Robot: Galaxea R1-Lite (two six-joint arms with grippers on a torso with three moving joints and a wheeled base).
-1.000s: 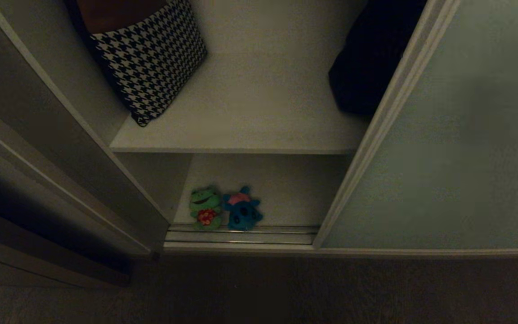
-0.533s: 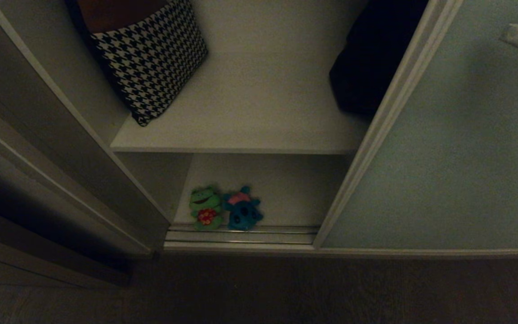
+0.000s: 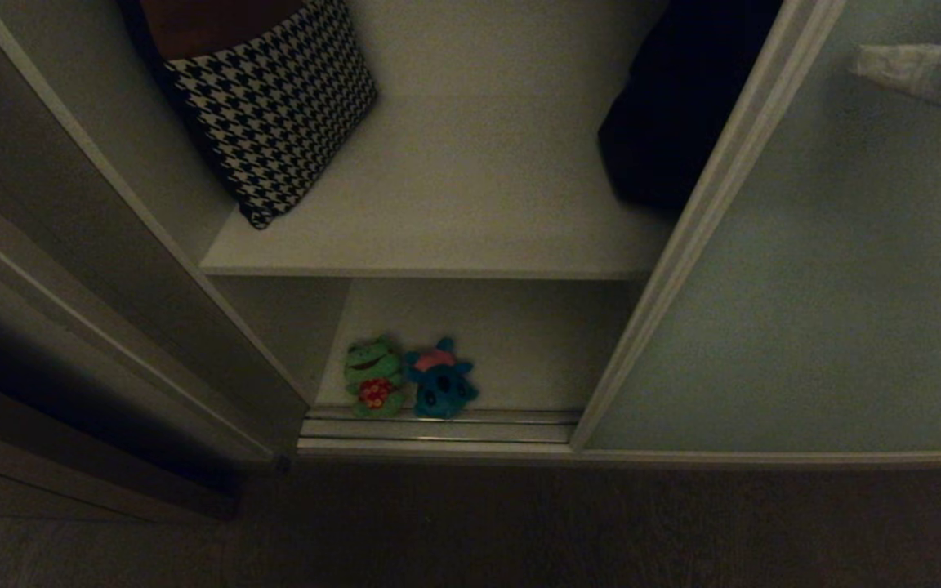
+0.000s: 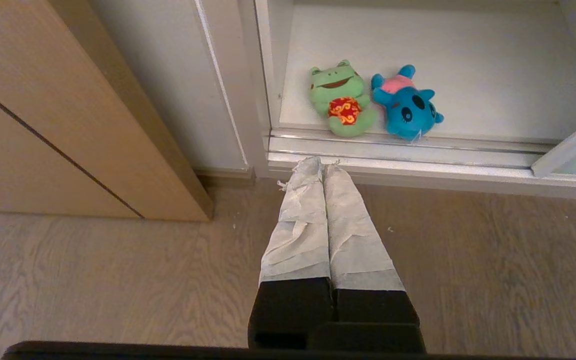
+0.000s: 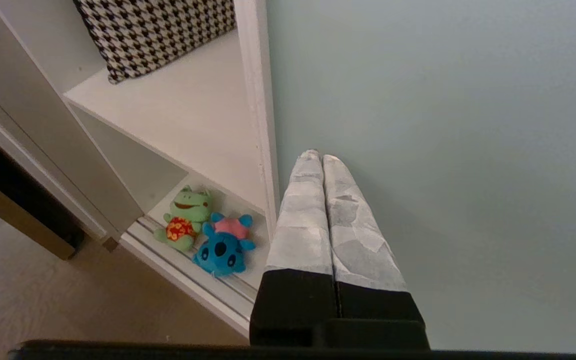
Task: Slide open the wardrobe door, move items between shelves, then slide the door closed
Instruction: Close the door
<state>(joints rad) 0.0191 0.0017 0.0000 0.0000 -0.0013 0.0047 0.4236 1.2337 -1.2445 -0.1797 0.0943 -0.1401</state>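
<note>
Our right end effector (image 5: pixel 316 156), its two tape-wrapped fingers pressed together and holding nothing, hangs in front of the matte pale grey-green sliding wardrobe door (image 3: pixel 805 286), near its cream-silver frame edge. Our left end effector (image 4: pixel 322 165) is likewise closed and empty, low over the wood-grain floor (image 4: pixel 118 280) just before the metal door track (image 4: pixel 398 150). Behind that track, on the white bottom shelf (image 3: pixel 536 343), we see the green plush frog with a red patch (image 3: pixel 372 376) touching the blue plush toy with a pink back (image 3: pixel 440 384). The upper white shelf (image 3: pixel 470 196) carries a black-and-white houndstooth cushion (image 3: pixel 274 106) and a dark bag (image 3: pixel 666 106) partly hidden by the door. No writing is readable.
</note>
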